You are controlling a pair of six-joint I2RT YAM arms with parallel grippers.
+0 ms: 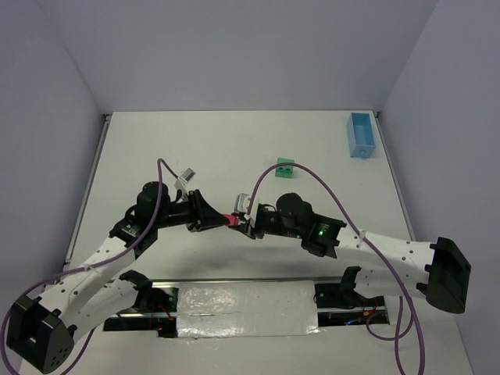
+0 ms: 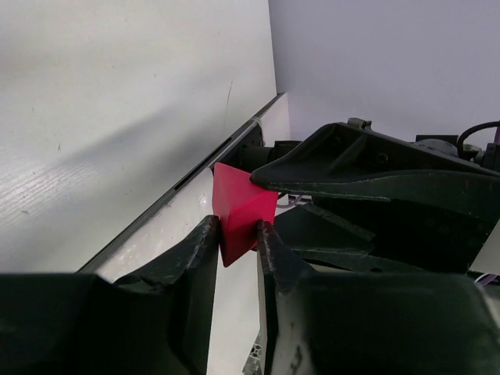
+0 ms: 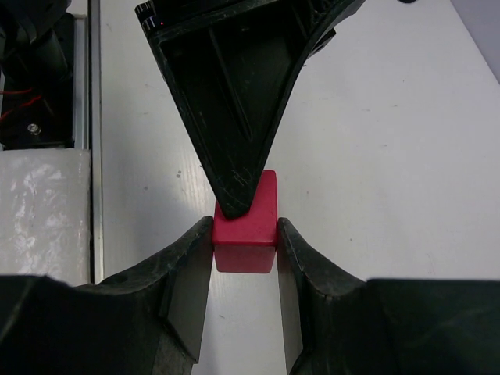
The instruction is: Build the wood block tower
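The red wedge [image 1: 233,219] is off the table [image 1: 195,141], in the air over its near middle, pinched from two sides at once. The left gripper [image 1: 223,218] comes in from the left, and its wrist view shows both fingers [image 2: 205,250] pressed against the wedge's lower corner, so it is clamped on the block. The right gripper [image 1: 244,225] comes in from the right. Its own view shows its two fingers [image 3: 195,258] flat against the wedge's opposite faces, gripping it as well, while one fingertip of the left gripper lies across the block's top. The two grippers meet nose to nose around the one piece. Farther back and a little to the right, the green blocks [image 1: 285,167] sit together on the table, well apart from the grippers. From above I cannot tell whether they are stacked or side by side. At the far right, near the table's edge, lies the light blue tray [image 1: 353,134].
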